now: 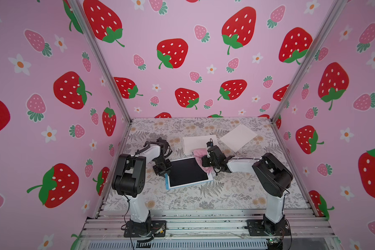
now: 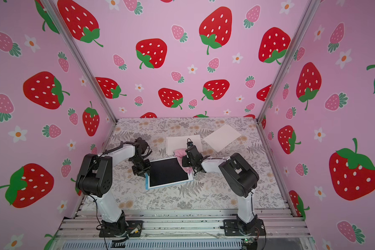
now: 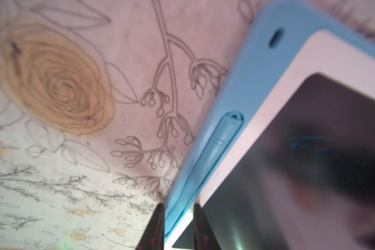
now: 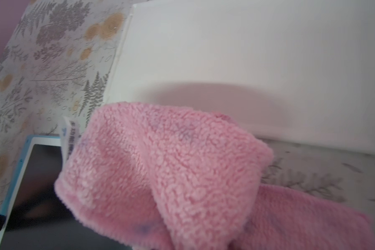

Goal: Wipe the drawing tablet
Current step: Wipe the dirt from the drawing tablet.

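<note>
Lying flat on the floral-printed surface [image 1: 225, 194], the rectangular drawing tablet [image 1: 185, 173], with its dark screen, white bezel and blue plastic rim, is being straddled along its stylus-side edge by the left claw [image 3: 178, 227]. The jaws are being held slightly apart, with one dark finger [image 3: 155, 227] being set just outside the rim and its partner over the bezel. A blue stylus [image 3: 222, 138] is being carried in the rim's slot. At the tablet's opposite edge, a fluffy pink cloth [image 4: 171, 173] is being gripped, bunched, by the right claw [image 1: 204, 162], whose jaws are being pressed together on it. The cloth is being draped over the tablet's far corner there. Beyond the tablet, a white rectangular sheet [image 1: 200, 142] is lying just beside the cloth, and a second white sheet [image 1: 238, 137] is lying farther off.
</note>
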